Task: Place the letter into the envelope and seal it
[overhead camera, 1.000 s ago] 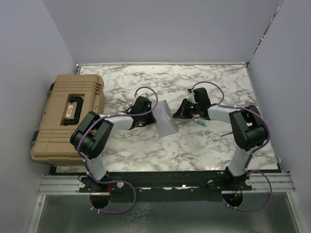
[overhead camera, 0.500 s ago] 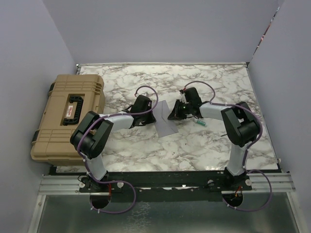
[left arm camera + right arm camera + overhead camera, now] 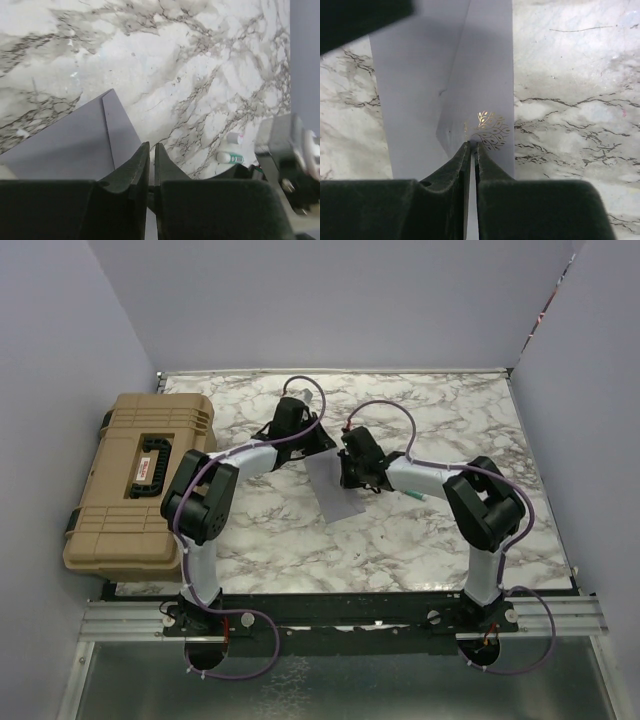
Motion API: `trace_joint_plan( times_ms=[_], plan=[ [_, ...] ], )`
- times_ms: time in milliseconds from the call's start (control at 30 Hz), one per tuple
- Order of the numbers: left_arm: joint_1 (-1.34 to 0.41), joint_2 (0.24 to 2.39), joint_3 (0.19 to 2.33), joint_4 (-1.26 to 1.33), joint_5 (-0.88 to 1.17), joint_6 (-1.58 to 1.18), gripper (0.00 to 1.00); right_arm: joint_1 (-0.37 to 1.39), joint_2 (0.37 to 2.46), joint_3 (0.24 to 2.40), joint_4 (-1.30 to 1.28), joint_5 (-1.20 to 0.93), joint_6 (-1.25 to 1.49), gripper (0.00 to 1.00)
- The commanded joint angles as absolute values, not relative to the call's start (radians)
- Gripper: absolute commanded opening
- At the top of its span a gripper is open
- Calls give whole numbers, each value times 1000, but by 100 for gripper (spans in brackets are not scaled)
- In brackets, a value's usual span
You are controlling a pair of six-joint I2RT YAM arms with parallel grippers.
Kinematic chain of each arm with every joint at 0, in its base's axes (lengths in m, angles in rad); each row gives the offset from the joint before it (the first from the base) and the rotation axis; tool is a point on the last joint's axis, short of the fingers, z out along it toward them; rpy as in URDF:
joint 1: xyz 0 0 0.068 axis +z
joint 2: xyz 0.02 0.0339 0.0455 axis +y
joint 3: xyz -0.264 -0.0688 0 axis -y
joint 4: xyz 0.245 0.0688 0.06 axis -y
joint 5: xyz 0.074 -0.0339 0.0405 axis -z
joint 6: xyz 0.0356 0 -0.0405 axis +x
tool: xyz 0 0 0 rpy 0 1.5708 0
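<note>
The light-grey envelope point(image 3: 338, 502) lies flat on the marble table between the two arms. In the right wrist view its flap point(image 3: 485, 85) is folded over the body point(image 3: 415, 80) and carries a gold leaf emblem point(image 3: 489, 131). My right gripper point(image 3: 471, 145) is shut, with its tips down on the flap beside the emblem. Behind the envelope's far corner point(image 3: 107, 95), my left gripper point(image 3: 151, 146) is shut with nothing between its fingers. From above, the left gripper point(image 3: 324, 442) and the right gripper point(image 3: 346, 480) are close together. The letter does not show in any view.
A big tan hard case point(image 3: 140, 480) sits at the table's left edge. A small green-and-white tube point(image 3: 415, 495) lies right of the envelope, with a small white cap point(image 3: 234, 138) beside it. Purple walls enclose the table on three sides.
The envelope's flap stood raised and now lies folded flat. My right gripper moved left onto the envelope. My left gripper left the envelope's left side and swung toward the back.
</note>
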State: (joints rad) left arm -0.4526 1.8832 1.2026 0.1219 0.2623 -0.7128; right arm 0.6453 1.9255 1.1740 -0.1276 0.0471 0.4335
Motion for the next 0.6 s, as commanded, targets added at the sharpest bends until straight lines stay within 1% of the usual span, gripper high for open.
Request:
trace_joint_plan(
  times_ms=[0,133,267,567],
  plan=[
    [-457,2015,1255,167,428,-657,10,664,1957,1107,-200,191,325,10],
    [-454,2076,1277,186,423,-615,12,663,1943,1092,-191,157,253,11],
    [-453,2126,1271,210,432,-596,13,663,1921,1067,-166,118,204,10],
    [-438,2134,1210,109,272,-569,14,664,1870,1063,-143,103,213,9]
  ],
)
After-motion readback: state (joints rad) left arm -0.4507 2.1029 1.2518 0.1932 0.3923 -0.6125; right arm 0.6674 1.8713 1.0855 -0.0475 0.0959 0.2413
